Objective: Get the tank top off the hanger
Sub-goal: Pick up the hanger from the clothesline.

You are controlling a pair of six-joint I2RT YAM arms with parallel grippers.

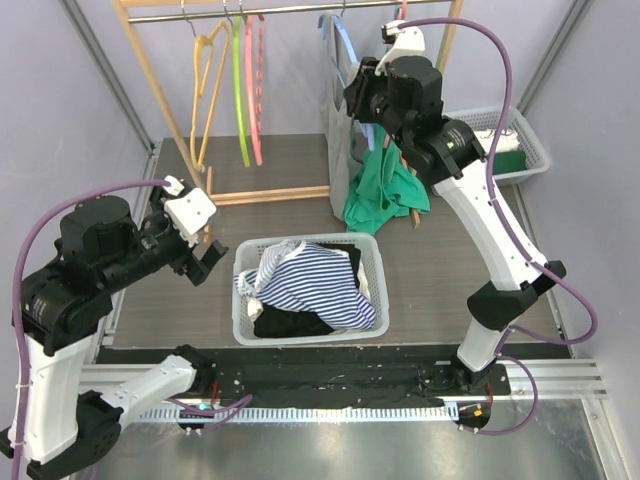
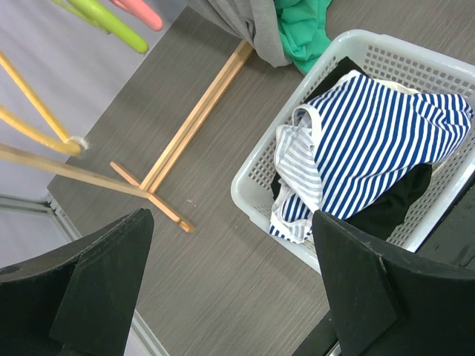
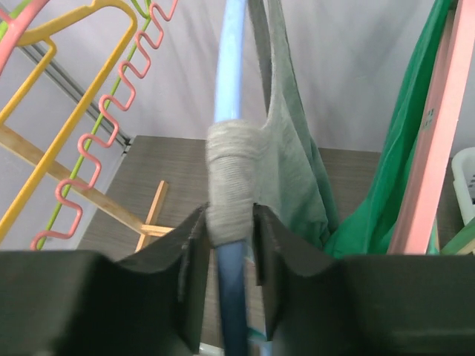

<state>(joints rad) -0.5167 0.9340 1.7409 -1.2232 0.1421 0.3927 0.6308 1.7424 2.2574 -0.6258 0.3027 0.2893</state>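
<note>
Right jaws clamp the grey tank top [image 3: 291,169] strap wrapped round the blue hanger [image 3: 228,67]; left jaws stand wide.

A dark wood-grain table [image 1: 450,270] carries a white laundry basket [image 1: 310,240] near the front middle. Behind it, to the left, the wooden foot of a clothes rack [image 1: 270,195] rests on the boards. A second basket [image 1: 530,150] sits in the far right corner.
</note>
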